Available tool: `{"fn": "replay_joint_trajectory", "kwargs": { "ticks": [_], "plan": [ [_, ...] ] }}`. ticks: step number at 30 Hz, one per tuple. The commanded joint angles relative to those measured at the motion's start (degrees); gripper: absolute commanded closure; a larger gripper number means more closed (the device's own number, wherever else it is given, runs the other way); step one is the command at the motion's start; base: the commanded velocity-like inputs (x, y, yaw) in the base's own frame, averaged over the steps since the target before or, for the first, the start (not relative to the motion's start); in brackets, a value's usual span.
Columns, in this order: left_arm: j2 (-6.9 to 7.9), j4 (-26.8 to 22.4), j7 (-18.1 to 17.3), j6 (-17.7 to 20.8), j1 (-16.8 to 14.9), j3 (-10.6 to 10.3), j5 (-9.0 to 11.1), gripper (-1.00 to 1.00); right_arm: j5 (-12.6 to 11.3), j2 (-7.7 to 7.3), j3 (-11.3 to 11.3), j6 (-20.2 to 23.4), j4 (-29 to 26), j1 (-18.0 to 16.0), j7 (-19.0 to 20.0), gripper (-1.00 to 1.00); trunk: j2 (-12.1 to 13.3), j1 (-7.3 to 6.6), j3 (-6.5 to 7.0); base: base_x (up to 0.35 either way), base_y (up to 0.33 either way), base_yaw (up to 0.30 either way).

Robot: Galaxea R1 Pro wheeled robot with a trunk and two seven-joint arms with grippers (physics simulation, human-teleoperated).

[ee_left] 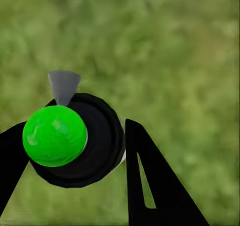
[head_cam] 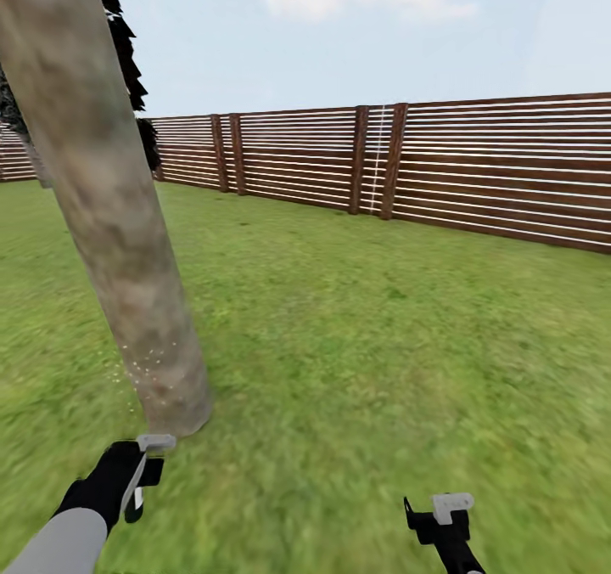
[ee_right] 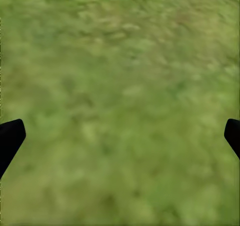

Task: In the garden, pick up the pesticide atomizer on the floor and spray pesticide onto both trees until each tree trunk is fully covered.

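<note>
Grass [head_cam: 356, 319], fence [head_cam: 475, 166] behind. Left gripper [ee_left: 75, 151] clamps atomizer [ee_left: 55, 136] just beside trunk [head_cam: 119, 243] base; white specks [head_cam: 144, 362] low on bark. Right gripper [ee_right: 120, 136] spread wide, empty, right of trunk.

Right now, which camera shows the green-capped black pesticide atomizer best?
The left wrist view: the green-capped black pesticide atomizer sits close-up between the left pincer fingers. The head view shows a sliver of it; the right wrist view, grass.

Blurred grass [ee_right: 120, 85], black fingertips [ee_right: 10, 136] — spread wide
</note>
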Motion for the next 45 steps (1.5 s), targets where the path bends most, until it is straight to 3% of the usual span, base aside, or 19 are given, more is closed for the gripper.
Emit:
{"fn": "replay_joint_trajectory", "kwargs": {
  "ticks": [1, 7, 16, 19, 21, 27, 38, 45],
  "plan": [
    [-0.07, 0.34, -0.21, 0.06, 0.14, 0.15, -0.37, 1.0, 0.6, 0.0, -0.02, -0.13, 0.04, -0.03, -0.45, -1.0, -0.02, -0.01, -0.05, 0.009, -0.009, 0.177],
    [0.17, 0.79, -0.52, 0.54, 1.39, 0.27, -0.22, 1.0, 0.6, 0.02, -0.02, -0.11, 0.04, -0.03, -0.37, -1.0, -0.02, -0.01, -0.05, 0.119, -0.002, 0.249],
    [0.21, 0.7, -0.14, 0.21, 2.05, 0.45, 0.25, 1.0, 0.69, -0.18, -0.02, -0.14, 0.13, -0.03, -0.36, -1.0, -0.02, -0.01, -0.05, 0.294, -0.082, 0.022],
    [0.45, 0.0, -0.05, 0.12, 2.04, 3.34, 2.8, 1.0, 0.69, -0.11, -0.02, -0.17, 0.08, -0.03, -0.36, -1.0, -0.02, -0.01, -0.05, 0.04, -0.257, 0.0],
    [0.58, 0.09, 0.02, -0.05, 2.08, 4.49, 3.1, 1.0, 0.67, -0.03, -0.02, -0.19, 0.05, -0.03, -0.36, -1.0, -0.02, -0.01, -0.05, -0.117, -0.258, 0.0],
    [-0.18, 0.45, 0.03, -0.18, 2.09, 4.25, 3.13, 1.0, 0.68, 0.14, -0.02, -0.16, 0.04, -0.03, -0.36, -1.0, -0.02, -0.01, -0.05, -0.046, -0.259, 0.023],
    [-0.24, 0.53, -0.05, -0.27, 2.09, 4.33, 3.18, 1.0, 0.69, 0.17, 0.01, -0.18, 0.08, -0.03, -0.36, -1.0, -0.02, -0.01, -0.05, 0.189, -0.225, 0.258],
    [-0.41, 0.61, -0.05, -0.27, 2.09, 4.33, 3.31, 1.0, 0.69, 0.17, 0.01, -0.19, 0.08, -0.03, -0.36, -1.0, -0.02, -0.01, -0.05, 0.063, -0.252, 0.026]
  ]
}}
